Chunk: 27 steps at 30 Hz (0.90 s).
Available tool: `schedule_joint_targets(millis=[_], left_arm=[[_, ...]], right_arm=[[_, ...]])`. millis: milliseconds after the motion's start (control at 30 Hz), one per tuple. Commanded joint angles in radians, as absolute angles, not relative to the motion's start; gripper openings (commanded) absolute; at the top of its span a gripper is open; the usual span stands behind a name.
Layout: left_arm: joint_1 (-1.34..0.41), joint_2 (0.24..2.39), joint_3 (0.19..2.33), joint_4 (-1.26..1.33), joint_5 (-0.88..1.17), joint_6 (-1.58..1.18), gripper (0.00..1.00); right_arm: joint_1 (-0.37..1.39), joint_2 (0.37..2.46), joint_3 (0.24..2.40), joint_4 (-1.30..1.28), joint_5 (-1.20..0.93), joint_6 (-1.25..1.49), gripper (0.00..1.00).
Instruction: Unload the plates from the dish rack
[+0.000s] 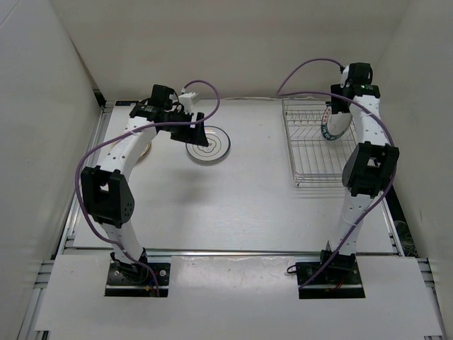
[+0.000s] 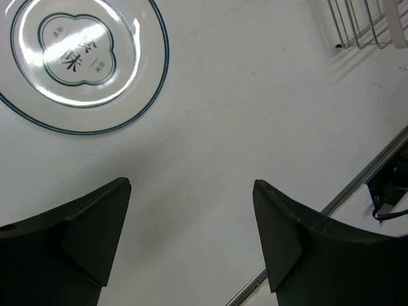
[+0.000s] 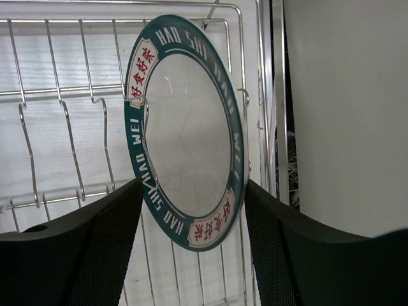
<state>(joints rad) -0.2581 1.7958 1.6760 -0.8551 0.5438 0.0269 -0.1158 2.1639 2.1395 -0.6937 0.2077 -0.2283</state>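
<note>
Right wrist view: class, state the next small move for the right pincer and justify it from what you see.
Probably ease the right pincer forward and close it on the rim of the round green-rimmed plate. Its fingers are open on either side of that plate, which stands upright in the silver wire dish rack, not yet gripped.

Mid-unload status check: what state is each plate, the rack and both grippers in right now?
Silver wire dish rack: one plate visible in it.
Green-rimmed round plate: standing on edge in the rack.
White round plate with dark ring lines: lying flat on the table.
Yellowish plate under the left arm: flat, mostly hidden.
Left gripper: open, empty, above the table.
Right gripper: open, fingers flanking the green-rimmed plate; contact unclear.
</note>
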Motion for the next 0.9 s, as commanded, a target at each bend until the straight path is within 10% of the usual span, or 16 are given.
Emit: schedule_joint_targets(millis=[0,133,400,867], left_arm=[[-0.258,1.781,1.672,-0.841,0.572,0.041,0.89],[-0.258,1.781,1.672,-0.841,0.572,0.041,0.89],[-0.258,1.790,1.663,-0.841,0.572,0.041,0.89],[-0.258,1.781,1.643,-0.831,0.583,0.021,0.93]], right_arm=[[-0.118,2.192,2.192,-0.683,0.187,-0.253,0.68],[-0.118,2.223,2.215,-0.701,0.164,-0.274,0.60],[-0.118,2.223,2.237,-0.701,0.155,-0.275,0.00],[-0.118,1.994,2.212,-0.652,0.340,-0.163,0.00]])
